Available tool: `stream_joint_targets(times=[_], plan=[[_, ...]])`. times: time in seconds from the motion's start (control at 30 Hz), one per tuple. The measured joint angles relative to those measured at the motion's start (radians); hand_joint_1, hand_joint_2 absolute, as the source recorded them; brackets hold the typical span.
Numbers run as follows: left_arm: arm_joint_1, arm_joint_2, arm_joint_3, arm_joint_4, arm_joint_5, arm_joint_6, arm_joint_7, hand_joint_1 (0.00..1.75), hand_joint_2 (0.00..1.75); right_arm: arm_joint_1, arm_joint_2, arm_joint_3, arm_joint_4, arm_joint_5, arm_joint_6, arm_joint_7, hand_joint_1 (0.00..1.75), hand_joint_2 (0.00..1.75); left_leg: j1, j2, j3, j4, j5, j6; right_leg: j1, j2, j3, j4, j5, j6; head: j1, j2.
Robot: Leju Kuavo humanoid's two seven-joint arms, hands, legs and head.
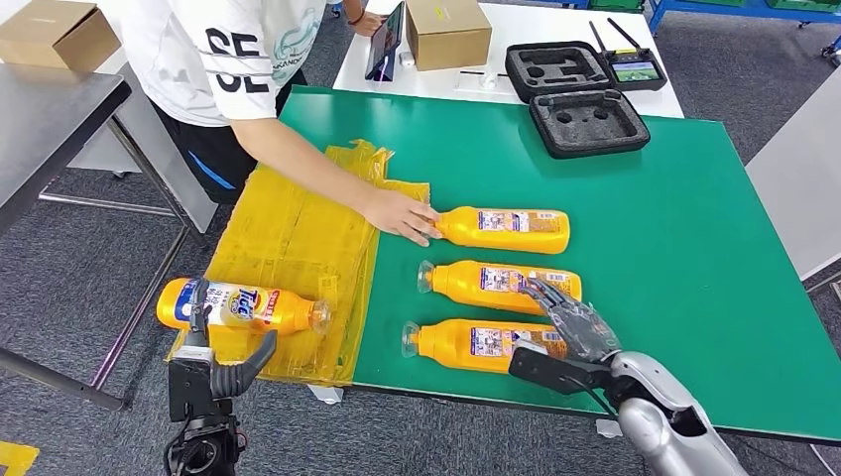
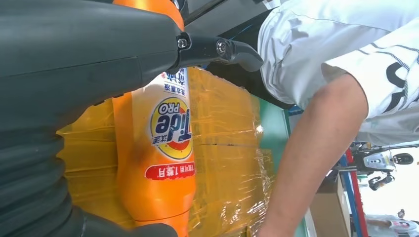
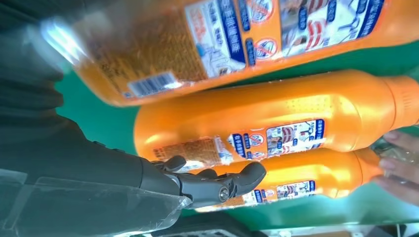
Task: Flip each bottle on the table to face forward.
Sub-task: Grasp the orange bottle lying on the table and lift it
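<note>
Three orange bottles lie on the green table [image 1: 674,218] with their back labels up: far [image 1: 511,228], middle [image 1: 486,281] and near [image 1: 466,342]. My right hand [image 1: 570,327] hovers over the near bottle's base end, fingers spread above it and thumb in front; I see no grip. The right wrist view shows the near bottle [image 3: 197,44] blurred, with the middle bottle [image 3: 276,113] beyond it. A fourth bottle [image 1: 238,305] lies front label up on a yellow plastic sheet [image 1: 288,238]. My left hand [image 1: 213,367] straddles its base, fingers across it and thumb held apart.
A person stands at the table's left and touches the far bottle's cap with a hand [image 1: 407,216]. A black foam case [image 1: 585,119] sits at the back of the green table. Behind it is a cardboard box [image 1: 448,32], and a grey table [image 1: 45,109] stands to the left.
</note>
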Motion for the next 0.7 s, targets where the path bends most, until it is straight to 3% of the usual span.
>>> stream_joint_targets(times=[0.3, 0.7], plan=[[-0.012, -0.001, -0.001, 0.012, 0.003, -0.004, 0.001, 0.0, 1.75, -0.108, 0.078, 0.02, 0.194, -0.025, 0.032, -0.024, 0.0, 1.75, 0.0, 0.001, 0.001, 0.0, 0.0, 0.0, 0.0, 0.001, 0.001, 0.0, 0.0, 0.0, 0.0, 0.0], [-0.017, -0.003, -0.002, 0.02, 0.014, -0.006, 0.01, 0.0, 1.75, -0.199, 0.097, 0.063, 0.314, -0.084, 0.035, -0.042, 0.0, 1.75, 0.0, 0.004, 0.004, 0.0, 0.001, 0.0, 0.0, 0.002, 0.002, 0.0, 0.003, -0.003, 0.0, 0.0]])
